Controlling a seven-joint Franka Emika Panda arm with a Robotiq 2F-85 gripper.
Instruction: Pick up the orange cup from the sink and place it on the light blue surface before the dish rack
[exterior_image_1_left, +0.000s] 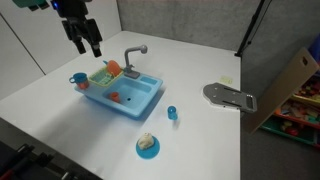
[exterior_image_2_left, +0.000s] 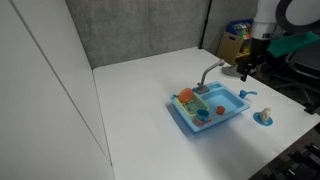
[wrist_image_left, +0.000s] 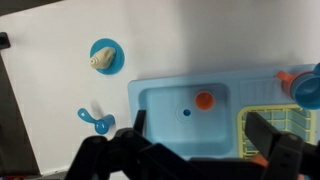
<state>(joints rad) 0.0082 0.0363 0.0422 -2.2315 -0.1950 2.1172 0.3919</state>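
Observation:
A small orange cup (wrist_image_left: 204, 100) stands in the basin of a light blue toy sink (wrist_image_left: 160, 92), near the drain. It also shows in an exterior view (exterior_image_1_left: 114, 97). A yellow-green dish rack (wrist_image_left: 262, 100) sits at one end of the sink unit and holds an orange item (exterior_image_1_left: 113, 68). My gripper (wrist_image_left: 200, 135) is open and empty. It hangs well above the sink, with its two dark fingers on either side of the basin in the wrist view. It shows high over the rack end in one exterior view (exterior_image_1_left: 84, 40) (exterior_image_2_left: 247, 68).
A grey faucet (exterior_image_1_left: 135, 55) rises behind the basin. A blue cup (exterior_image_1_left: 78, 79) stands by the rack. On the white table are a small blue ladle (exterior_image_1_left: 171, 113), a blue plate with a pale item (exterior_image_1_left: 147, 145) and a grey flat object (exterior_image_1_left: 230, 96). A cardboard box (exterior_image_1_left: 290, 85) stands beyond the table edge.

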